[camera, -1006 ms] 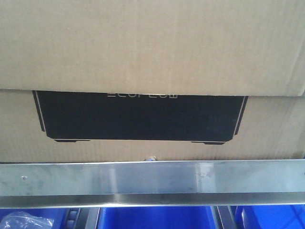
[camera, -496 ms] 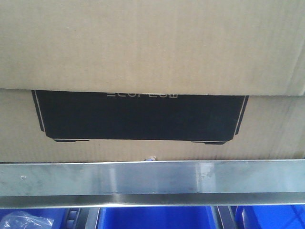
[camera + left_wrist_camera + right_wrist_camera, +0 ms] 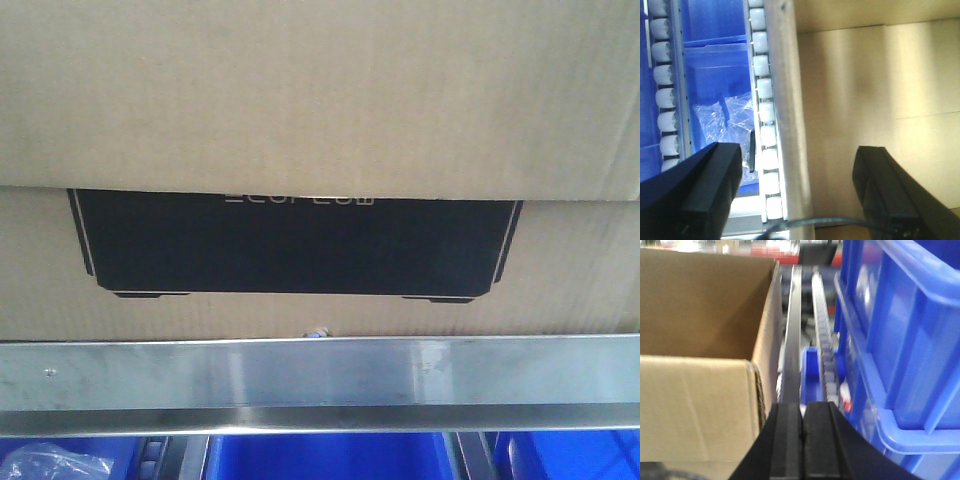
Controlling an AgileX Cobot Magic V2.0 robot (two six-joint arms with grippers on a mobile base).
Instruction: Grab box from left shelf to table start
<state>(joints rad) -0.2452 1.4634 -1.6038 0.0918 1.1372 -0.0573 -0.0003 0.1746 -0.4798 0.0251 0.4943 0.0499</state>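
The box (image 3: 300, 100), tan cardboard with a black printed panel (image 3: 290, 245), fills the front view and sits on the left shelf behind its silver front rail (image 3: 320, 370). In the left wrist view my left gripper (image 3: 800, 187) is open. One finger (image 3: 715, 190) is over the blue bin side and the other finger (image 3: 885, 185) is over the box (image 3: 875, 90), with the shelf rail (image 3: 787, 100) between them. My right gripper (image 3: 802, 425) is shut on nothing, just right of the box's corner (image 3: 757, 385), pointing along the rail (image 3: 792, 340).
Blue plastic bins (image 3: 320, 458) stand on the level below the rail, one holding a clear plastic bag (image 3: 50, 465). White rollers (image 3: 762, 90) line the rack beside the box. A large blue bin (image 3: 905, 340) stands close to the right of my right gripper.
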